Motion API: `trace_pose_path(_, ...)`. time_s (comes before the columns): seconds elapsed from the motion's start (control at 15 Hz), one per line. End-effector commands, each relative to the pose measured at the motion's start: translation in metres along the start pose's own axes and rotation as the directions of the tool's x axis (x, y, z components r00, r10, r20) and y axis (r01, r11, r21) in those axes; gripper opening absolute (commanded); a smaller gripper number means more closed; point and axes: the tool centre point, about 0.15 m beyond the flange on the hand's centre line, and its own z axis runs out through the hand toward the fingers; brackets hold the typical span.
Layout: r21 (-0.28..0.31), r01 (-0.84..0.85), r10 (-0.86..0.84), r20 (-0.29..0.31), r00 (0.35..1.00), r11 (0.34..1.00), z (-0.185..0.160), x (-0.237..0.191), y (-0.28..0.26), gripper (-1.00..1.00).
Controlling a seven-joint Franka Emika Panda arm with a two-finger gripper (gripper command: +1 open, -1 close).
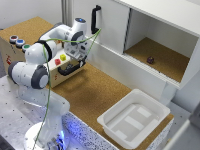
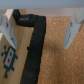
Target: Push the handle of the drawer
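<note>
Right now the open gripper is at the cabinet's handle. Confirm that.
Wrong: the open gripper is at the drawer's handle, not the cabinet's. The wrist view shows that black bar on the light wood, between the spread fingers.

robot lab — perforated metal bench [image 1: 12, 107], cork worktop [image 1: 92, 92]

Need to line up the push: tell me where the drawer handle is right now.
In the exterior view, the handle sits left of centre on the drawer front, just below the red and yellow blocks, with the gripper right beside it.
</note>
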Motion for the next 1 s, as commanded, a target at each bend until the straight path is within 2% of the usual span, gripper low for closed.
trace_pose_path(0.0,0.095,0.011,-0.009,-0.019,1.0,0.995,0.038,0.003,0.016,1.0)
trace_pose_path(0.4,0.086,0.044,-0.045,0.021,0.999,0.995,0.059,0.009,-0.011,1.0)
trace_pose_path(0.67,0.069,-0.021,0.019,0.039,0.999,0.997,0.072,0.008,-0.017,1.0)
trace_pose_path(0.93,0.037,-0.095,0.094,0.022,0.995,0.995,0.075,0.009,-0.015,1.0)
